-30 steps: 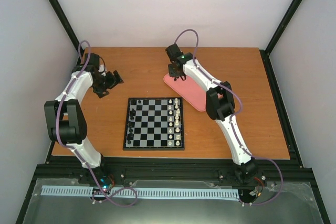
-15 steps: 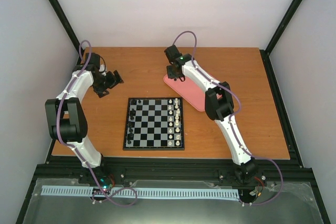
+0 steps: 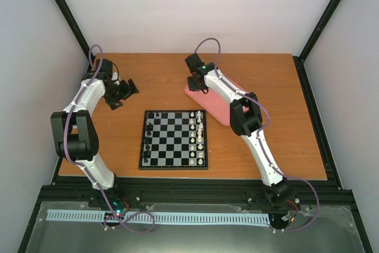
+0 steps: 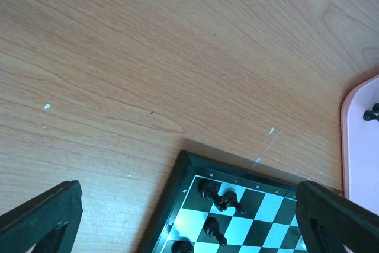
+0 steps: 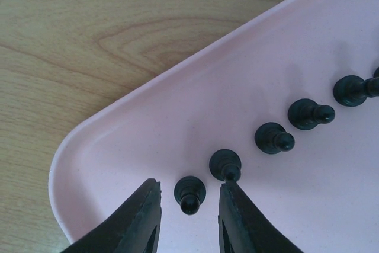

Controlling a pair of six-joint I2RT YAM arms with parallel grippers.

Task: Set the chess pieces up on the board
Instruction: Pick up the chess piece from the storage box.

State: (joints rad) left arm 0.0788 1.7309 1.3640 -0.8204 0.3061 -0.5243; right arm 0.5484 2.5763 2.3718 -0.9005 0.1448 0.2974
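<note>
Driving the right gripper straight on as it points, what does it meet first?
The right gripper straddles the nearest black pawn, so its fingers would likely land on the pink tray either side. The neighbouring pawn sits close to one finger and may get clipped first; depth is unclear.

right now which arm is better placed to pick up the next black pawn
Right. Its end effector straddles a black pawn on the pink tray; the left end effector hangs open away from it.

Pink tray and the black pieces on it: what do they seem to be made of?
Pink tray: likely moulded plastic, matte and faintly speckled, with a rounded raised rim. Black pieces: probably plastic, smooth, with soft highlights on their heads.
</note>
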